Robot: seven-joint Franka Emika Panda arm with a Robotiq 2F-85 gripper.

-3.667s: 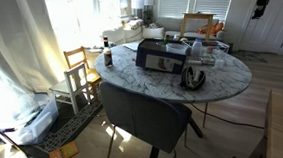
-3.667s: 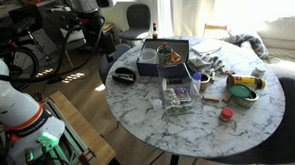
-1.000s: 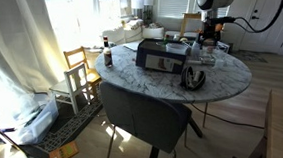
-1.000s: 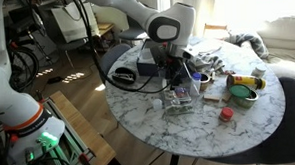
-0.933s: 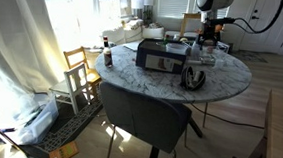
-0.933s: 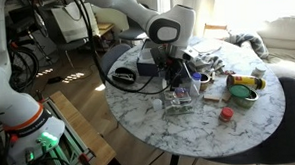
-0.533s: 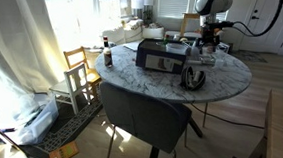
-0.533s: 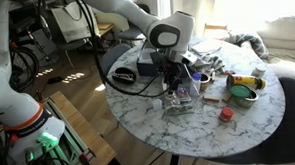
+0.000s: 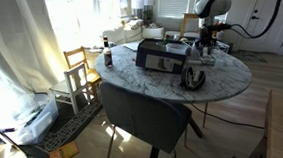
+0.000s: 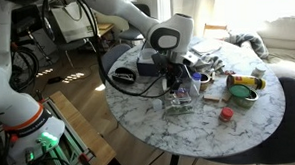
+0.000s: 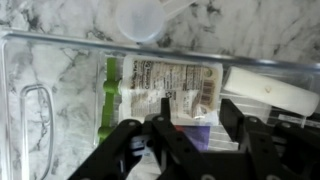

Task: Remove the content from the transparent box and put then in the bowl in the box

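The transparent box (image 10: 177, 97) stands on the marble table in front of the dark grey box (image 10: 176, 47), which also shows in an exterior view (image 9: 161, 58). A white bowl (image 10: 148, 58) sits inside the grey box. My gripper (image 10: 174, 84) hangs straight down into the transparent box; it also shows in an exterior view (image 9: 205, 53). In the wrist view the gripper (image 11: 197, 125) is open, its fingers either side of a purple item (image 11: 190, 138) that lies beside a white labelled packet (image 11: 165, 83). A white item (image 11: 272, 92) lies to the right inside the clear wall (image 11: 60, 38).
A white scoop (image 11: 140, 20) lies just outside the clear box. A black-and-yellow round object (image 9: 193, 77), a green-rimmed bowl (image 10: 245, 87), a red lid (image 10: 226, 114) and a bottle (image 9: 108, 57) share the round table (image 10: 205, 130). A chair (image 9: 144, 114) stands at its edge.
The gripper has sunk slightly lower into the transparent box over the last second. The things on the table have not moved.
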